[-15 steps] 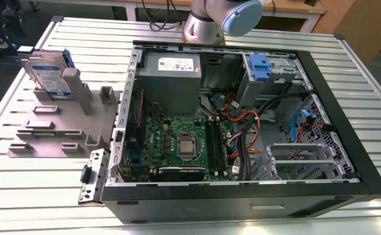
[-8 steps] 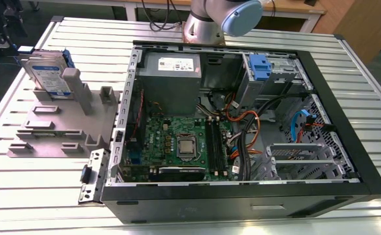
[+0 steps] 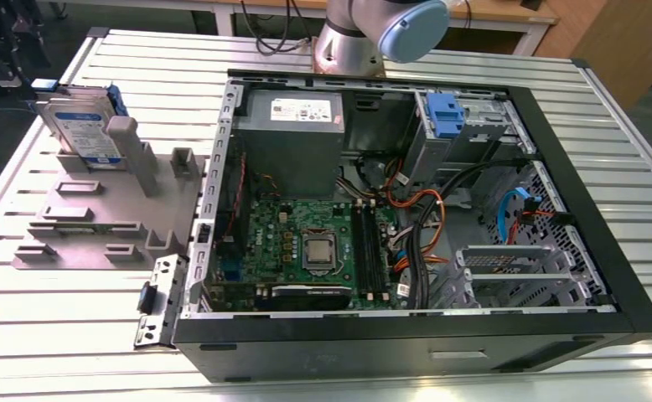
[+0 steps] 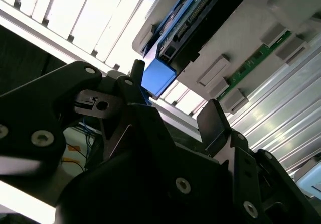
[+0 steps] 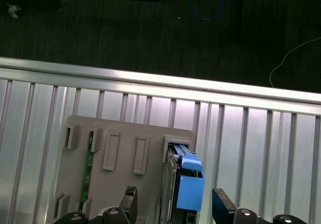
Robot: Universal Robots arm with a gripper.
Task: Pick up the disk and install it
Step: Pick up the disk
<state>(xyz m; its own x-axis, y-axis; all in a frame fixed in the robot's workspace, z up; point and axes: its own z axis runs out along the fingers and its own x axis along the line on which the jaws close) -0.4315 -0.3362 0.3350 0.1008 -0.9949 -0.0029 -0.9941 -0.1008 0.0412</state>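
Nearest, the claw [image 5: 176,204] is open in the first wrist view, its black fingertips [image 5: 129,198] apart, and the disk [image 5: 183,186] shows between them with a blue rail end. It stands upright in a grey holder [image 5: 125,128] on the slatted desk [image 5: 261,148]. The exterior view gives its white-and-blue label, beside the open computer case [image 3: 393,343].

Near the computer case [image 3: 416,347], a silver-grey tubular arm [image 3: 343,46] with a round pale-blue joint cap [image 3: 413,27]. The pincer [image 4: 174,93] is matte black, built from angular linkage plates [image 4: 45,103] dotted with silver screws [image 4: 182,185], ending in flat fingers [image 4: 213,123].
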